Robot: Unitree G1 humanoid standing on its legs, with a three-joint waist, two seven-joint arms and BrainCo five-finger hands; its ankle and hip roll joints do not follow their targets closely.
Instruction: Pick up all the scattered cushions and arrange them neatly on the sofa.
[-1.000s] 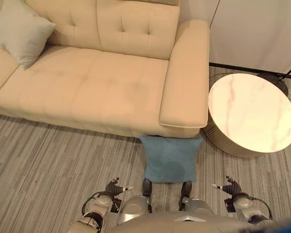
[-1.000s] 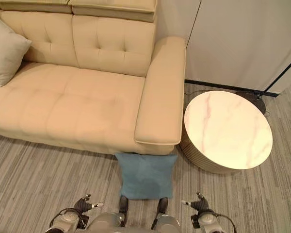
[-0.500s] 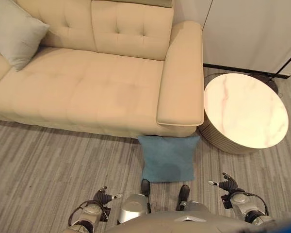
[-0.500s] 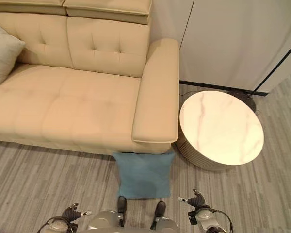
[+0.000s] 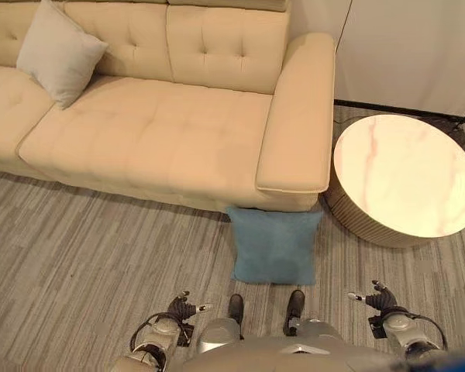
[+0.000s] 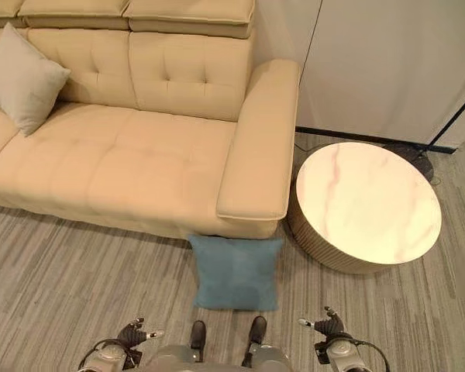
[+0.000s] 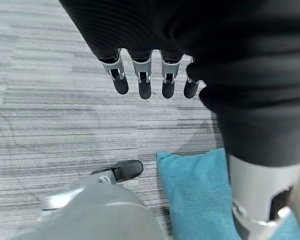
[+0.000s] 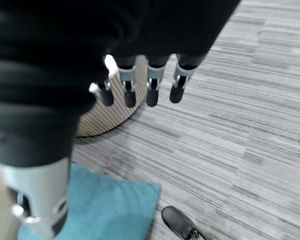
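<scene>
A blue cushion (image 5: 272,246) lies on the carpet against the front of the beige sofa (image 5: 163,132), below its right armrest. A pale grey cushion (image 5: 60,53) leans upright on the sofa's seat at the left. My left hand (image 5: 182,308) hangs low at the bottom left, fingers relaxed and holding nothing; the left wrist view shows its fingers (image 7: 144,82) straight over the carpet, the blue cushion (image 7: 200,200) beyond. At the bottom right my right hand (image 5: 380,299) hangs the same way, its fingers (image 8: 151,90) straight and empty.
A round marble-topped side table (image 5: 407,177) stands right of the sofa's armrest (image 5: 298,116). White wall panels (image 5: 407,46) rise behind it. Striped grey carpet (image 5: 85,256) spreads in front of the sofa.
The camera has moved, and the whole scene sits further right and slightly higher. Both hands still hang empty at my sides. The cushions have not moved.
</scene>
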